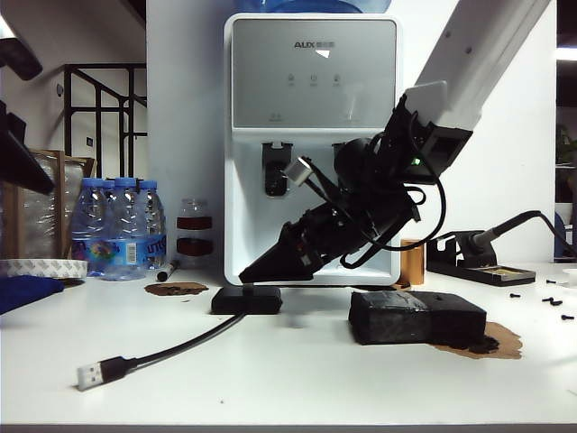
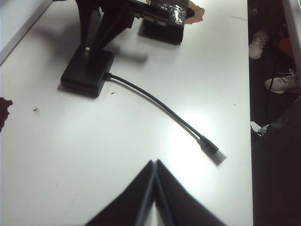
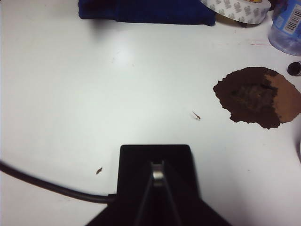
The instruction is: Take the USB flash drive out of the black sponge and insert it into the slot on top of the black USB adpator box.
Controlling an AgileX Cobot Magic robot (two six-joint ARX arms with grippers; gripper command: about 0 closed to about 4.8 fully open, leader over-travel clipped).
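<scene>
Exterior view: my right gripper [image 1: 248,273] comes down at a slant from the upper right, its tip directly above the black USB adpator box [image 1: 246,300], which lies flat on the white table [image 1: 270,379] in front of the water dispenser [image 1: 313,135]. The box's black cable [image 1: 180,347] runs off toward 8 o'clock and ends in a silver plug [image 1: 88,374]. The black sponge [image 1: 416,317] sits at 3 o'clock from the box, apart from it, glossy tape on its near end. A pack of water bottles [image 1: 122,225] stands at the left rear, a soldering iron stand [image 1: 478,262] at the right rear. My left gripper appears only partly, at the far left edge.

Left wrist view: my left gripper [image 2: 154,188] is pressed together, fingers meeting along one line, nothing between them, held above bare table. The adpator box [image 2: 88,71] lies well away at about 11 o'clock from the tip, with my right gripper's dark fingers [image 2: 94,28] standing on it. The plug [image 2: 217,153] lies near my left tip at about 2 o'clock. The sponge [image 2: 164,21] is beyond the box.

Right wrist view: my right gripper [image 3: 158,175] is pinching the USB flash drive [image 3: 158,172], a small silvery piece between the fingertips, held over the upper face of the box [image 3: 136,165]. I cannot make out the slot. A brown stain [image 3: 258,96] marks the table toward 2 o'clock; a blue cloth [image 3: 146,10] and a tape roll [image 3: 237,9] lie at the far edge.
</scene>
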